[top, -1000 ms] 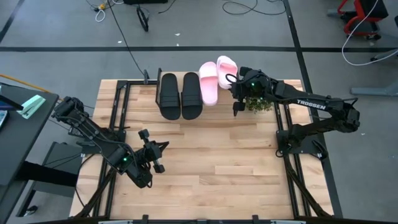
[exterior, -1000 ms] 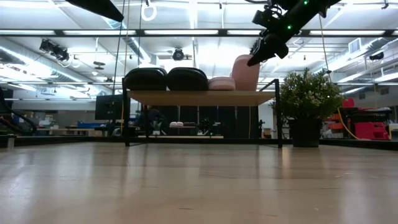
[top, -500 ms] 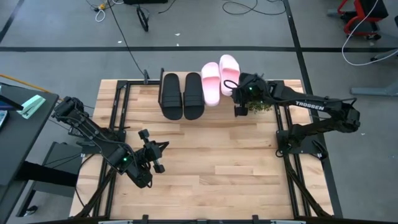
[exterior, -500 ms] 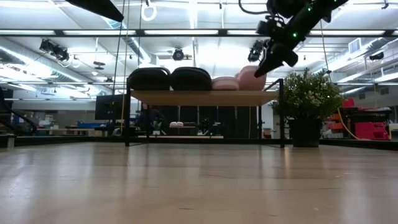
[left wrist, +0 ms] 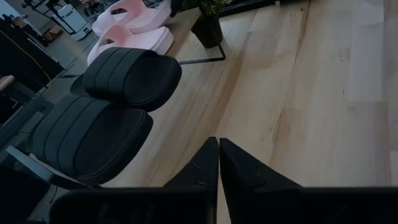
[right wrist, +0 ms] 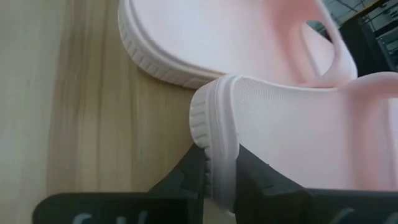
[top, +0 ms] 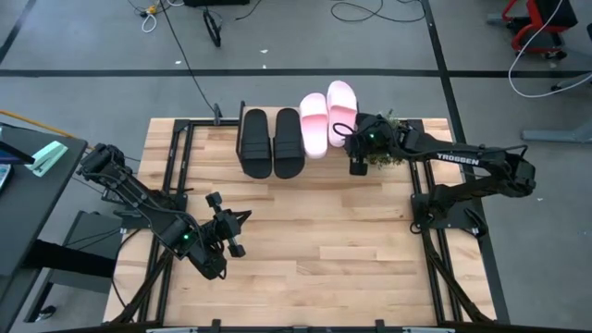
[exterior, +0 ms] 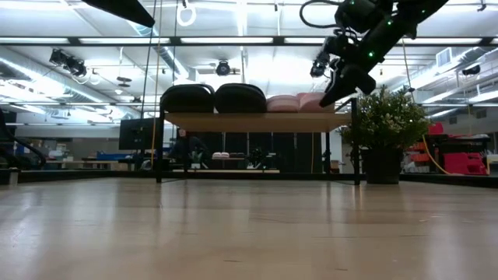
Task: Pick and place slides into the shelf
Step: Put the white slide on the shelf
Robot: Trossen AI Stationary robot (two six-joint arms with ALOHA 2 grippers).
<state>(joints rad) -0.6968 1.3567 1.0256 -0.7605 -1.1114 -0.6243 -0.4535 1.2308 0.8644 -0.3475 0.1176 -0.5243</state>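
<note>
Two black slides (top: pixel 271 142) and two pink slides (top: pixel 327 118) lie side by side on the shelf (exterior: pixel 249 121) at the table's far edge. My right gripper (top: pixel 351 148) is at the near end of the right-hand pink slide (top: pixel 343 109), shut on it. That slide (exterior: pixel 313 102) lies about level on the board, next to the other pink one (exterior: pixel 282 103). My left gripper (top: pixel 231 237) hovers shut over the table's near left part, its fingers (left wrist: pixel 219 158) together and touching nothing. My right gripper (right wrist: pixel 217 163) pinches the rim of the pink slide's sole at its near end (right wrist: pixel 214 134) between its two fingers. They slant down at it from the table's right and near side. The slide lies about level on the shelf's board (right wrist: pixel 93 93), strap up.
A small potted plant (top: pixel 385 154) stands on the table just right of the shelf, under my right arm. The wide wooden tabletop (top: pixel 314 240) stretches between the shelf and the near edge. Black arm frames run along both table sides.
My right gripper has come down toward the shelf with the pink slide. The slide stood tipped up on end before and now lies flat beside the other pink one.
</note>
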